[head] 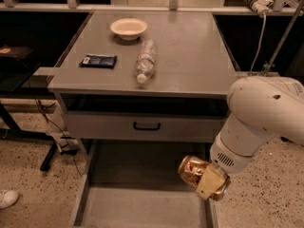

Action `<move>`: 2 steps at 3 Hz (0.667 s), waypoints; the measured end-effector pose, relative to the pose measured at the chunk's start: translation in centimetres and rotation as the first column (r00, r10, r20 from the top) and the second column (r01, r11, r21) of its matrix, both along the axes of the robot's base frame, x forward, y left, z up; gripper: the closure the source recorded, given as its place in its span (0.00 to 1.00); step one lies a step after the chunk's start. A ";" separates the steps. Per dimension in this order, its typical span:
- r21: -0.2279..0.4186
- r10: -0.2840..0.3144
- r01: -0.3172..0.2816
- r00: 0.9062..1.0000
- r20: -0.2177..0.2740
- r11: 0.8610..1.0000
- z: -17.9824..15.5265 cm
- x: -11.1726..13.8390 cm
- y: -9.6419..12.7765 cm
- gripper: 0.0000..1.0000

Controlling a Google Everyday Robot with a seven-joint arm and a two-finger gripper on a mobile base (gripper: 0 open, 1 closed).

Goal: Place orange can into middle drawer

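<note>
My gripper [205, 178] is shut on the orange can [193, 170], a dented, shiny orange-gold can held on its side. It hangs above the right side wall of the middle drawer [137, 207], which is pulled out wide and shows a plain grey floor. The white arm [256, 122] comes in from the right. One beige finger [212, 181] crosses the can right of its middle.
Above the open drawer is a grey drawer front with a black handle [146, 126]. On the cabinet top lie a clear plastic water bottle [145, 61], a white bowl [128, 28] and a dark blue packet [98, 61]. A white shoe [7, 198] rests on the speckled floor at left.
</note>
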State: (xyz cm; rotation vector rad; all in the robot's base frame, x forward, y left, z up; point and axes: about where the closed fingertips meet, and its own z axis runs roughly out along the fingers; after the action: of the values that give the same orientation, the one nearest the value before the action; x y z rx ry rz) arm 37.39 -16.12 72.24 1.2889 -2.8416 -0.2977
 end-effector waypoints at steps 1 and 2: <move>0.000 0.000 0.000 1.000 0.000 1.000 0.0 0.0 0.0 1.00; 0.042 -0.051 0.052 0.998 -0.028 0.998 -4.0 0.0 1.1 1.00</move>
State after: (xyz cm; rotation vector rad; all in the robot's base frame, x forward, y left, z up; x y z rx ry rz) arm 37.36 -15.06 68.22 1.2110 -2.8647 -0.3747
